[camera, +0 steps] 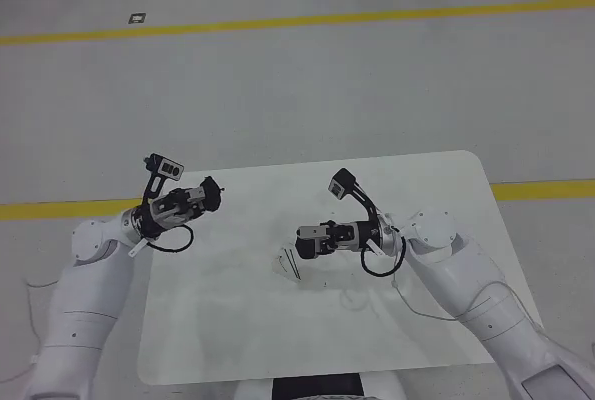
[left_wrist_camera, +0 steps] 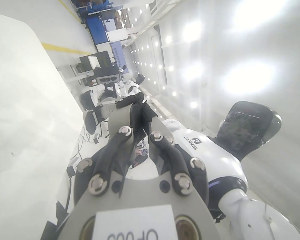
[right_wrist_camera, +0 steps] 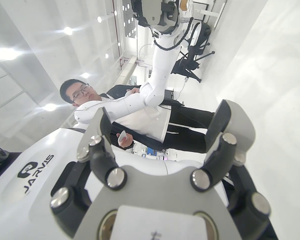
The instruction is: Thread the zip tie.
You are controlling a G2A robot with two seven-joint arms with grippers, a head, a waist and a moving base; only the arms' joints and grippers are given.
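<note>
Right fingers (right_wrist_camera: 237, 121) apart, left fingers (left_wrist_camera: 117, 119) together (zip tie (camera: 289, 264) lies slanted on table (camera: 427, 200)).

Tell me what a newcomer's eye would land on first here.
The right gripper, jaws wide open, hangs near the middle of the white table, just beside a thin dark zip tie lying flat. The left gripper, shut, sits apart over the table's far left corner.

The table (camera: 377, 200) is white, floor stripes (camera: 277, 22) yellow, zip ties (camera: 290, 263) seemingly black.
</note>
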